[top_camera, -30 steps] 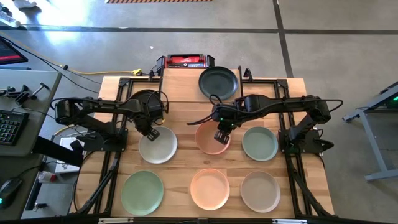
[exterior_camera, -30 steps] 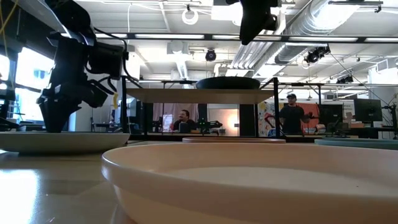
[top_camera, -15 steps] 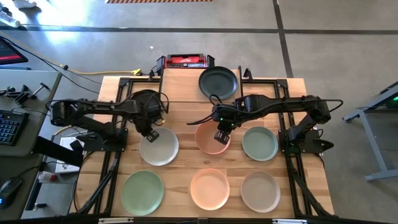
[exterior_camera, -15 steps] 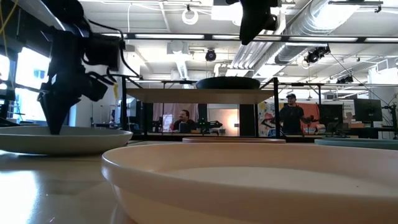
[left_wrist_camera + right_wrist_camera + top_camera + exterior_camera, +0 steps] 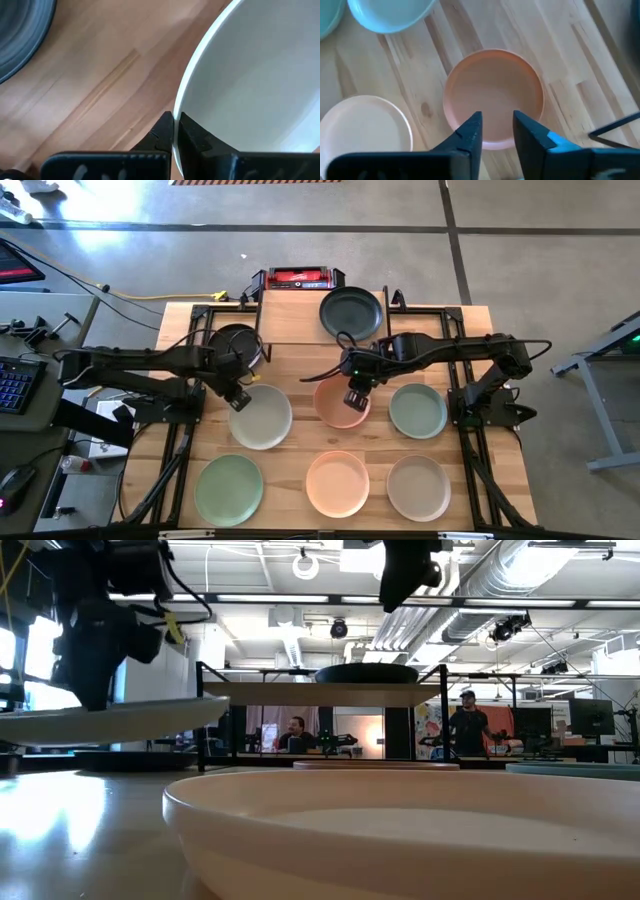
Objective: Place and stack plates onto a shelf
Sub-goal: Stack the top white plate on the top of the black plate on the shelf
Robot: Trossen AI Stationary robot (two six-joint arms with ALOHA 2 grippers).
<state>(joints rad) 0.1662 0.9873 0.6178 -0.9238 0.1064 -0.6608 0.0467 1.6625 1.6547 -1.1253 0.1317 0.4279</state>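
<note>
Your left gripper (image 5: pixel 238 394) is clamped on the far-left rim of the cream-white plate (image 5: pixel 261 416); the left wrist view shows its fingers (image 5: pixel 165 131) pinched together on the thin edge, and the low view shows that plate (image 5: pixel 110 718) lifted clear of the table (image 5: pixel 300 442), roughly level. From that grip the shelf (image 5: pixel 300 320) lies away and to the right, toward the back of the table, so the plate has to travel up and back. The left arm is plainly the nearer one for the shelf's open left half.

Nearest the front edge sit three plates in a row: a pale green plate (image 5: pixel 228 489), a peach-pink plate (image 5: pixel 337 483) and a beige plate (image 5: pixel 418 487), all well clear of your route. In the middle row, your right gripper (image 5: pixel 357 398) hovers above the other peach-pink plate (image 5: pixel 335 408) with its jaws apart and nothing between them, as the right wrist view shows (image 5: pixel 495 131); beside it lies the second pale green plate (image 5: pixel 417 410).

Farther back, a black plate (image 5: pixel 232 340) rests on the table just beside the left arm, close under your path. Another black plate (image 5: pixel 351 313) already sits on the shelf's right half, so aim for the left half or stack onto it. The shelf's front edge (image 5: pixel 310 692) is probably the thing to clear. A red-and-black device (image 5: pixel 303 277) stands beyond.
</note>
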